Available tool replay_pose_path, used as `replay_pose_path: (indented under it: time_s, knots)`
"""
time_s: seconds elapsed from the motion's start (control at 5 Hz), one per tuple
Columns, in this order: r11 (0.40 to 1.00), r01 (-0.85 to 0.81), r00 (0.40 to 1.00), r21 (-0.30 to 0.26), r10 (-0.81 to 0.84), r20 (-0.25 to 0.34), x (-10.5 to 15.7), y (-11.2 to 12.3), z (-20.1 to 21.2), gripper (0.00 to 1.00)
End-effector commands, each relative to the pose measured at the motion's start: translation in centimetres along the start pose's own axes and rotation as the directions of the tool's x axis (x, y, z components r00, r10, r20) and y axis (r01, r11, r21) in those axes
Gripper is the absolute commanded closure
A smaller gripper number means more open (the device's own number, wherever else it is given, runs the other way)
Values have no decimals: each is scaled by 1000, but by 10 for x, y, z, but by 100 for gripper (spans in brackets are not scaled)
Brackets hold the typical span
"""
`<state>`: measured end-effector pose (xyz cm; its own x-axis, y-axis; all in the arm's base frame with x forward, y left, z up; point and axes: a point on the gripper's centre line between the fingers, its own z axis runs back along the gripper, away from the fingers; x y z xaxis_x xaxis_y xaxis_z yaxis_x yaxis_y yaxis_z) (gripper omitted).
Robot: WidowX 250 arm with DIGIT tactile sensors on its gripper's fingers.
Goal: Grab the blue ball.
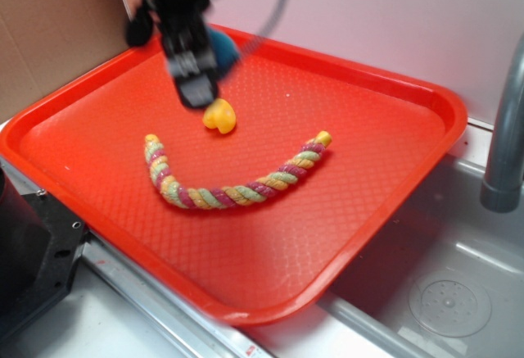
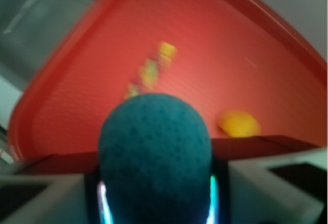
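The blue ball, teal with a dimpled surface, fills the lower middle of the wrist view, and my gripper is shut on it, a finger pressed against each side. From the exterior view the gripper is blurred and hangs over the far left part of the red tray. There only a slice of the blue ball shows at the gripper's right side, the rest hidden by the fingers.
A small yellow duck lies on the tray just below the gripper. A twisted multicoloured rope curves across the tray's middle. A grey faucet pipe and a sink with a drain are at the right.
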<state>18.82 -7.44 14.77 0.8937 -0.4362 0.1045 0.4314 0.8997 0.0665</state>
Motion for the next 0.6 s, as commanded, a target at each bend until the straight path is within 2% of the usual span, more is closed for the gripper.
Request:
replay_pose_path:
  time_s: [0.0, 0.2, 0.4]
  knots:
    - [880, -472, 882, 53, 472, 14, -21, 27, 38, 100]
    - [804, -593, 805, 49, 593, 14, -31, 39, 40, 100]
    - [775, -625, 780, 88, 625, 34, -31, 36, 35, 100]
